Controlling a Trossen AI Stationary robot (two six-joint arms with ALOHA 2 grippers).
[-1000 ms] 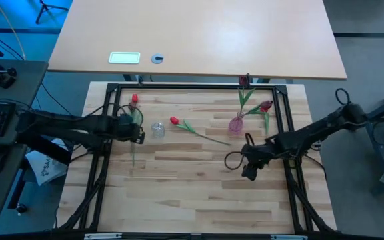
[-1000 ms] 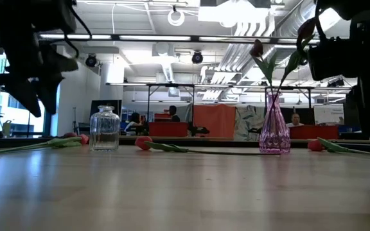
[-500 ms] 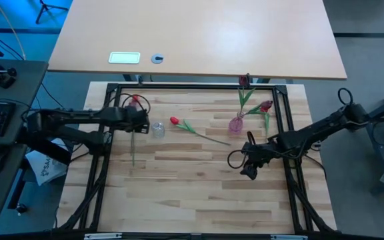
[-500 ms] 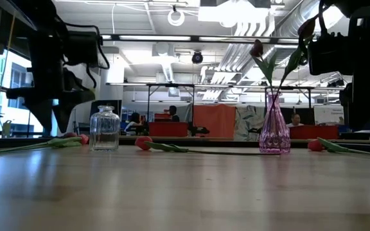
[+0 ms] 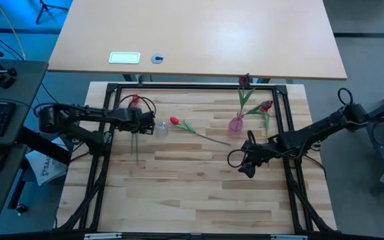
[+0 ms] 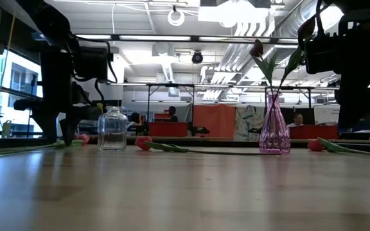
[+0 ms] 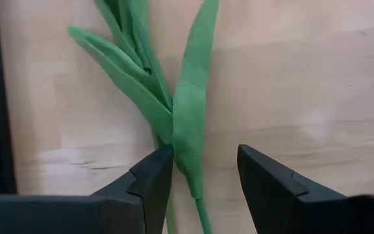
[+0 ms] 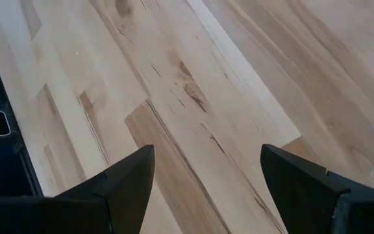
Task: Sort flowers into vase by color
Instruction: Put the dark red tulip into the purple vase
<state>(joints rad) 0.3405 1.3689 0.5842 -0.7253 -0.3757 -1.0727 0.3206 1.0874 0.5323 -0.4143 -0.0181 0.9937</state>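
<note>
Beside the clear jar [image 5: 159, 129], the left hand [image 7: 203, 179] has moved over a red tulip [image 7: 174, 97].
Its fingers are spread around the stem, ready for grasping; the right hand [image 8: 206, 172] waits, released, above the worktop [image 5: 192, 180].

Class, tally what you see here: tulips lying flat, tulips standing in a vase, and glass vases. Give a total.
Tulips lying flat: 4
Standing tulips, in the pink vase: 2
Glass vases, the pink one and the clear jar: 2
Total: 8
</note>
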